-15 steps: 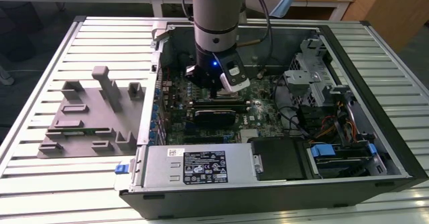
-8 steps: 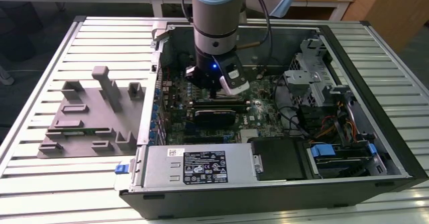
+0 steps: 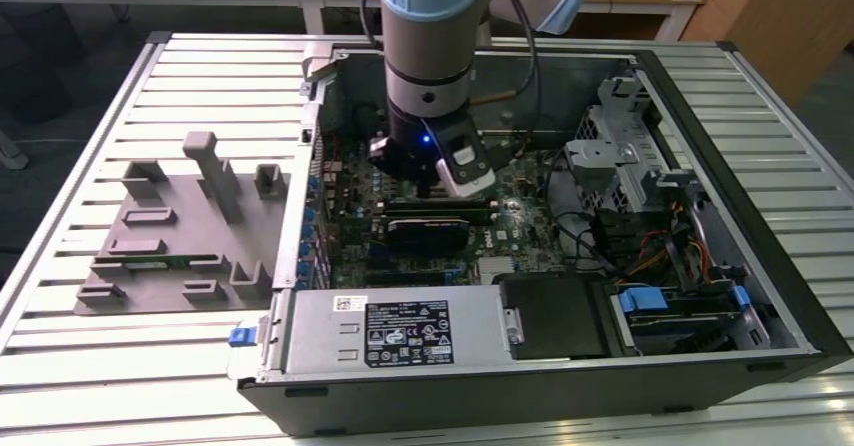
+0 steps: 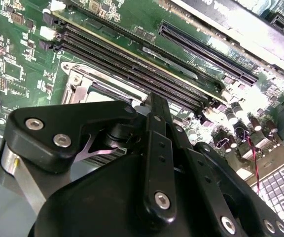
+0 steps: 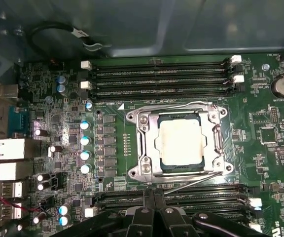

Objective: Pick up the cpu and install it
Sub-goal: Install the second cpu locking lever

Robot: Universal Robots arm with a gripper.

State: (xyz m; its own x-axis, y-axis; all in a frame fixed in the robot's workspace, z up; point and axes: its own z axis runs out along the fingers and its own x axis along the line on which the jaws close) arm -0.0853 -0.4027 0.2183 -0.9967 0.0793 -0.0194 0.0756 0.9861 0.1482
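Hovering my gripper (image 3: 447,181) inside the open PC case (image 3: 747,296), low over the motherboard (image 5: 260,148). Finger state: shut; both wrist views show the black linkage and the tips, and nothing shows as held. The cpu (image 5: 180,143) is already seated in the metal-framed socket (image 5: 144,143), silvery-white top up, square to the frame. In the first wrist view my gripper body sits just beside the socket edge, over the nearer bank of memory slots (image 5: 181,195); the socket's thin wire lever (image 5: 191,181) lies between the frame and those slots. A second bank of empty memory slots (image 5: 157,79) runs along the socket's far side. A column of blue-topped capacitors (image 5: 85,148) stands just off one side of the socket, a coin cell battery (image 5: 282,87) well off the other. In the exterior view, drive cages and cable bundles (image 3: 627,226) crowd the case toward the exterior view's right, the power supply (image 3: 400,331) fills the near edge, and a grey parts fixture (image 3: 174,231) sits on the slatted table (image 3: 80,366) to the exterior view's left, well apart from me.
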